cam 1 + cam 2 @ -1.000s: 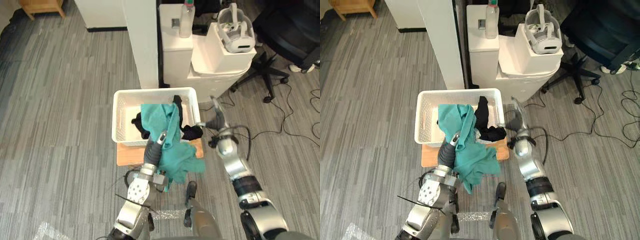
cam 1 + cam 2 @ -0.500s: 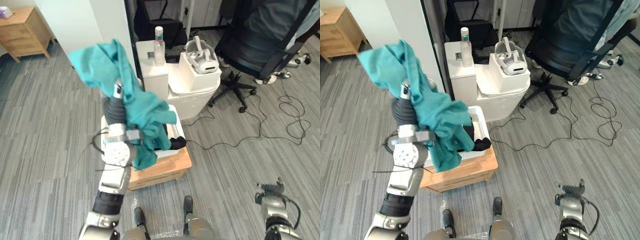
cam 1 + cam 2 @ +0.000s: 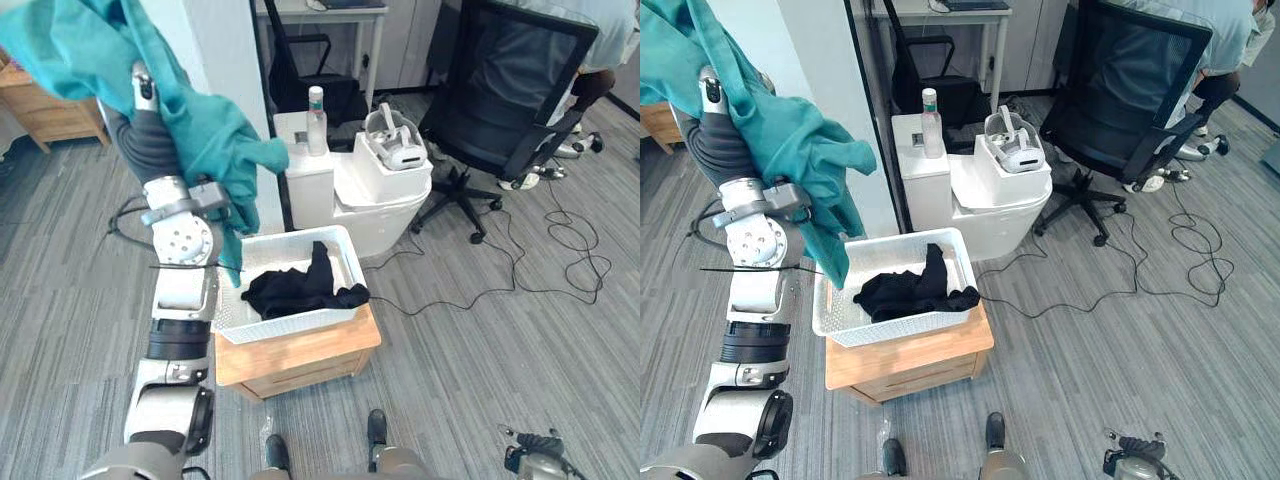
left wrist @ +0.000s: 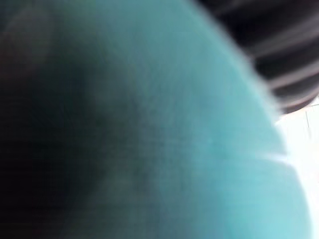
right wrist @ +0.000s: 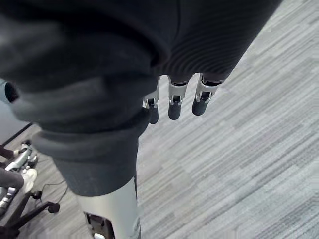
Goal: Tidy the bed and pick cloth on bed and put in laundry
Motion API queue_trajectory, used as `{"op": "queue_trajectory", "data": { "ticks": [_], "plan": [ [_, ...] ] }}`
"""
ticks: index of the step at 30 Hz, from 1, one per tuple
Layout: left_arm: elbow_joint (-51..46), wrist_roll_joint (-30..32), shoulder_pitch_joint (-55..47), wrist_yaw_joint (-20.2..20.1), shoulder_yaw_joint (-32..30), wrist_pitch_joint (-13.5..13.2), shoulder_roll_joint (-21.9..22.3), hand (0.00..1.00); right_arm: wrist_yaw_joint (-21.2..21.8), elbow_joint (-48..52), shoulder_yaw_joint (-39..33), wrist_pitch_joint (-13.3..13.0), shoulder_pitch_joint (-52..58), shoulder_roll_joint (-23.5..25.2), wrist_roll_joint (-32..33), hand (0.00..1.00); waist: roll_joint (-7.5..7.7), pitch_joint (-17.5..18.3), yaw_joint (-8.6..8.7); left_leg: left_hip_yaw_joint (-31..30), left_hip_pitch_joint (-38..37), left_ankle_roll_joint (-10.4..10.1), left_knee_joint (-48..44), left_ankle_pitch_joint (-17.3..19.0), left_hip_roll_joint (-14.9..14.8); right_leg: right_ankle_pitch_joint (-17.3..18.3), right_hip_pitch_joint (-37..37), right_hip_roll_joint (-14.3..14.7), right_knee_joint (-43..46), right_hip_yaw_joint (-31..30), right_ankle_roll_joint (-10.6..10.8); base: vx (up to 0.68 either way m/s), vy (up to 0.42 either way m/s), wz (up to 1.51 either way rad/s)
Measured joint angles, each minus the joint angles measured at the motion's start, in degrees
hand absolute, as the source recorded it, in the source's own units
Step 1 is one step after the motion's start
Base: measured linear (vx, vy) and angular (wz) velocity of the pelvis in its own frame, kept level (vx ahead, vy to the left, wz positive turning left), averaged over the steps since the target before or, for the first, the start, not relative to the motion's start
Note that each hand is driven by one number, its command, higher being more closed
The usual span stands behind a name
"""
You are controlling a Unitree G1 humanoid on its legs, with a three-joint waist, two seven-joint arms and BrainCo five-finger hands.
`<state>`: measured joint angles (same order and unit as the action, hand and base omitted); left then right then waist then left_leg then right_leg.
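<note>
Hanging from the upheld left hand, the teal cloth (image 3: 205,135) drapes above the white laundry basket's (image 3: 285,322) left edge; the hand is closed on it. The basket sits on a wooden stand (image 3: 300,352), a black garment (image 3: 300,290) inside. The right hand (image 5: 173,102) hangs empty, fingers loosely straight

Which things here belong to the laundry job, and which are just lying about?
Job in hand:
teal cloth, gripped in the raised left hand
white basket on the wooden stand
black cloth, inside the basket

Lying about:
bottle and headset on the white units
office chair
floor cables
</note>
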<state>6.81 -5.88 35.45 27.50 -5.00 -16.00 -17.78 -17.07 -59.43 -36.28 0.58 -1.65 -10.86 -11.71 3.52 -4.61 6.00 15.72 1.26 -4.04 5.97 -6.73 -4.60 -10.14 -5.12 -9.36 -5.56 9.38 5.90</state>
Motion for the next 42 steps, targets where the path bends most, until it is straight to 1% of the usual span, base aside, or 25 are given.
{"op": "queue_trajectory", "data": {
  "ticks": [3, 6, 8, 10, 13, 14, 16, 18, 19, 21, 22, 25, 26, 27, 29, 33, 35, 36, 39, 42],
  "plan": [
    [2.43, 0.18, -0.19, -0.6, 1.1, 0.61, 0.57, 1.0, 0.04, 0.15, 0.0, -0.02, 0.61, 0.78, 0.09, 0.0, 0.03, 0.01, -0.19, -0.08, 0.01, 0.0, 0.0, 0.0, 0.04, 0.0, 0.05, -0.04, 0.0, 0.05, 0.0, 0.0, 0.0, 0.0],
    [5.99, 1.64, -0.85, -2.06, 3.7, 1.8, 1.58, 1.0, 0.8, 0.15, 0.06, -0.02, 1.18, 1.91, 0.09, 0.0, 0.04, 0.0, -0.22, -0.16, 0.05, 0.0, 0.0, 0.0, 0.28, -0.02, 0.06, -0.32, 0.0, 0.1, 0.04, 0.0, -0.002, 0.01],
    [9.22, 3.0, -1.13, -3.03, 5.85, 2.57, 2.56, 1.0, 0.85, 0.21, 0.2, -0.07, 1.48, 2.52, 0.12, 0.0, 0.04, -0.04, 0.13, -0.05, 0.15, 0.11, 0.0, 0.07, 0.65, -0.07, -0.11, -0.71, 0.01, -0.06, 0.12, 0.0, 0.0, 0.0],
    [11.85, 5.12, -1.77, -3.84, 7.06, 3.38, 3.06, 1.0, 0.86, 0.46, 0.99, -0.16, 1.56, 3.6, 0.2, 0.0, 0.16, -0.33, 1.07, 0.14, 0.94, 0.15, 0.0, 0.08, 0.88, -0.07, -1.07, -0.92, 0.07, -0.44, 0.16, -0.01, 0.007, -0.07],
    [14.48, 7.8, -1.78, -3.86, 7.16, 5.02, 3.03, 1.0, 0.8, 1.71, 2.57, -0.17, 1.63, 5.21, 0.55, 0.0, 0.23, -1.96, 1.23, 1.22, 2.97, 0.23, -0.01, 0.1, 1.0, -0.21, -4.06, -0.95, 0.35, -1.94, 0.38, -0.02, -0.005, -0.2],
    [15.04, 8.65, -1.77, -3.86, 7.17, 5.68, 3.03, 1.0, 0.72, 2.25, 2.62, -0.18, 1.65, 5.74, 0.63, 0.0, 0.15, -3.03, 1.24, 1.75, 3.71, 0.36, -0.01, 0.18, 1.09, -0.37, -5.02, -1.02, 0.33, -2.45, 0.62, -0.01, -0.01, -0.17],
    [16.47, 9.98, -1.65, -3.84, 7.19, 5.83, 3.0, 1.0, 0.53, 2.39, 3.06, -0.18, 1.7, 6.07, 0.8, 0.0, -0.11, -4.59, 1.69, 2.1, 4.57, 0.37, -0.01, 0.18, 1.25, -0.38, -6.27, -1.07, 0.53, -3.13, 0.62, 0.0, -0.007, -0.12],
    [18.63, 12.58, -1.24, -3.68, 7.41, 6.26, 2.7, 1.0, 0.3, 2.49, 3.63, -0.22, 1.69, 6.12, 1.03, 0.0, -0.54, -6.22, 2.77, 2.51, 5.93, 0.16, -0.02, 0.04, 1.43, -0.42, -8.07, -1.29, 1.08, -3.41, 0.68, 0.03, -0.006, -0.07],
    [19.48, 13.41, -0.81, -3.56, 7.83, 6.58, 2.55, 1.0, 0.12, 2.5, 3.9, -0.27, 1.71, 6.14, 1.1, 0.0, -0.58, -6.64, 2.78, 2.72, 6.23, 0.14, -0.02, 0.03, 1.48, -0.46, -8.7, -1.37, 1.51, -3.54, 0.73, 0.05, 0.0, -0.08],
    [23.24, 16.28, 2.04, -3.45, 10.35, 7.12, 1.13, 1.0, -0.39, 3.25, 4.4, -0.5, 1.53, 6.75, 1.59, 0.0, -0.71, -9.31, 2.76, 3.49, 7.0, 0.14, -0.03, 0.03, 1.67, -1.12, -10.14, -1.53, 2.09, -4.33, 1.27, 0.06, -0.001, -0.12],
    [23.75, 17.13, 2.63, -3.4, 10.65, 7.38, 0.84, 1.0, -0.51, 3.75, 4.41, -0.59, 1.49, 7.1, 1.9, 0.0, -0.78, -9.85, 2.84, 3.6, 7.4, 0.13, -0.03, 0.03, 1.71, -1.29, -10.62, -1.55, 2.19, -4.48, 1.43, 0.05, -0.004, -0.09],
    [27.23, 19.72, 5.91, -2.23, 12.17, 8.2, 0.03, 1.0, -1.1, 4.54, 4.75, -1.64, 1.19, 8.5, 2.24, 0.0, -0.91, -12.45, 2.97, 4.35, 8.52, 0.24, -0.06, -0.06, 1.71, -1.68, -12.01, -1.5, 2.25, -4.76, 0.99, 0.07, 0.002, -0.05],
    [28.33, 20.19, 6.18, -2.07, 12.26, 8.35, 0.01, 1.0, -1.69, 4.54, 4.77, -1.87, 0.94, 8.89, 2.32, 0.0, -0.97, -12.77, 3.01, 4.74, 8.93, 0.38, -0.07, -0.16, 1.71, -1.71, -12.59, -1.46, 2.25, -5.09, 0.95, 0.1, 0.007, -0.1],
    [28.89, 20.25, 6.22, -1.89, 12.34, 8.36, 0.01, 0.0, -1.76, 4.63, 4.84, -1.98, 0.83, 9.06, 2.41, 0.0, -1.01, -13.13, 3.02, 4.9, 8.91, 0.4, -0.07, -0.16, 1.71, -1.71, -12.63, -1.44, 2.25, -5.24, 0.95, 0.1, 0.008, -0.12],
    [31.62, 21.43, 6.22, -1.16, 13.26, 8.76, 0.02, 0.0, -1.84, 4.75, 6.0, -2.58, 0.82, 9.65, 2.67, 0.0, -1.3, -13.83, 3.02, 5.29, 9.02, 0.02, -0.07, 0.16, 1.67, -1.61, -12.89, -1.35, 2.25, -5.64, 1.05, 0.09, 0.009, -0.08],
    [35.57, 23.14, 6.22, -1.13, 13.43, 9.58, 0.05, 0.0, -1.9, 4.78, 7.17, -3.07, 0.82, 10.35, 2.72, 0.0, -1.76, -14.16, 2.85, 5.75, 9.16, -0.04, -0.09, 0.25, 1.65, -1.59, -13.11, -1.31, 2.25, -6.21, 1.06, 0.06, 0.006, -0.04],
    [36.69, 23.5, 6.12, -1.13, 13.13, 9.81, 0.06, 0.0, -1.93, 4.75, 8.02, -3.08, 0.83, 10.42, 2.86, 0.0, -2.08, -14.41, 2.67, 5.76, 9.18, 0.51, -0.07, 0.72, 1.56, -1.5, -13.1, -1.22, 2.25, -6.22, 1.04, 0.0, 0.0, 0.0],
    [36.86, 23.5, 5.86, -1.14, 12.6, 10.05, 0.3, 0.0, -1.92, 4.74, 8.13, -3.18, 0.83, 10.49, 3.2, 0.0, -2.15, -14.46, 2.63, 5.75, 9.18, 0.3, -0.06, 0.94, 1.6, -1.49, -13.09, -1.3, 2.26, -6.22, 1.04, 0.0, 0.0, 0.0],
    [36.87, 23.43, 4.79, -1.19, 10.83, 10.04, 0.89, 0.0, -1.93, 4.75, 8.19, -3.31, 0.85, 10.46, 3.32, 0.0, -2.17, -14.47, 2.59, 5.68, 9.12, 0.54, -0.04, 1.17, 1.61, -1.36, -13.01, -1.33, 2.4, -6.2, 1.12, 0.0, 0.0, 0.0],
    [36.73, 22.77, 1.18, -1.67, 9.24, 9.85, 1.25, 0.0, -1.93, 4.8, 9.09, -3.42, 0.92, 10.33, 3.35, 0.0, -2.32, -14.57, 2.61, 5.7, 8.23, 0.55, -0.05, 1.18, 1.59, -0.89, -12.17, -1.28, 2.41, -6.04, 0.85, 0.0, 0.0, 0.0]
  ]
}}
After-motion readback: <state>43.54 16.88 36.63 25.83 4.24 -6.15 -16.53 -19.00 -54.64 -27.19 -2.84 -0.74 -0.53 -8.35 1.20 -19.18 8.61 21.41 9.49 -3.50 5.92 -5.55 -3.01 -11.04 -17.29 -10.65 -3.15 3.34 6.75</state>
